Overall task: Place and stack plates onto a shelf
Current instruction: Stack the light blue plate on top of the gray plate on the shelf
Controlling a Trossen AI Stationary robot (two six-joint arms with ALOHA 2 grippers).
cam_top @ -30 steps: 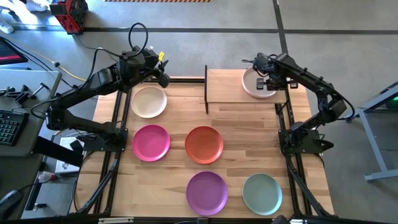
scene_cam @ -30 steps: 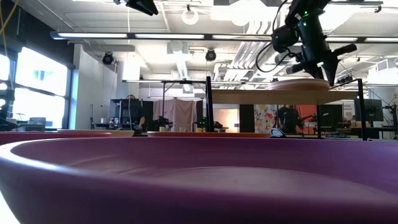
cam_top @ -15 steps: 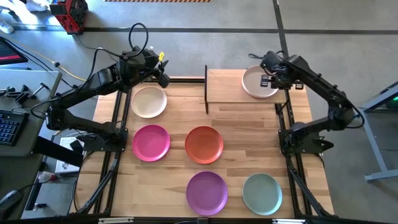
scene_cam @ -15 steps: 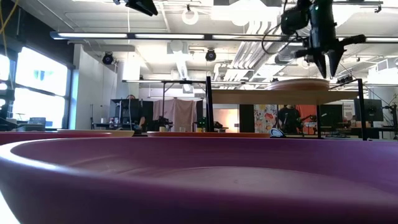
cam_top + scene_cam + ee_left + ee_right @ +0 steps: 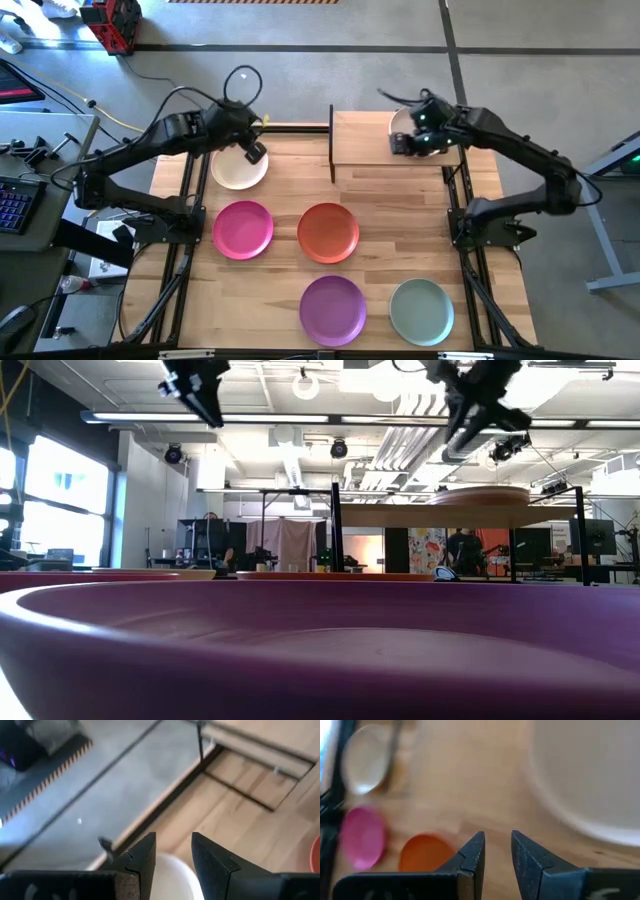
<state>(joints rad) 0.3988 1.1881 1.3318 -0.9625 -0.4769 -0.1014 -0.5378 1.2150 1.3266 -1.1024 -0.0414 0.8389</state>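
Observation:
Five plates lie flat on the tabletop: cream, magenta, orange, purple and grey-green. A pale plate rests on the shelf, partly hidden by my right arm. My left gripper hovers open over the cream plate's far right rim, high above it. My right gripper is open above the shelf board, close to the pale plate's rim and higher than it.
Black metal posts stand at the shelf's left end, and black frame rails run along both sides of the table. The shelf's left half is bare wood. Bare tabletop lies between the shelf and the orange plate.
My right gripper has risen off the pale plate on the shelf and swung toward the table's left, turning as it went; the plate stays on the shelf. My left gripper has moved from beyond the far edge toward the near edge and down, over the cream plate.

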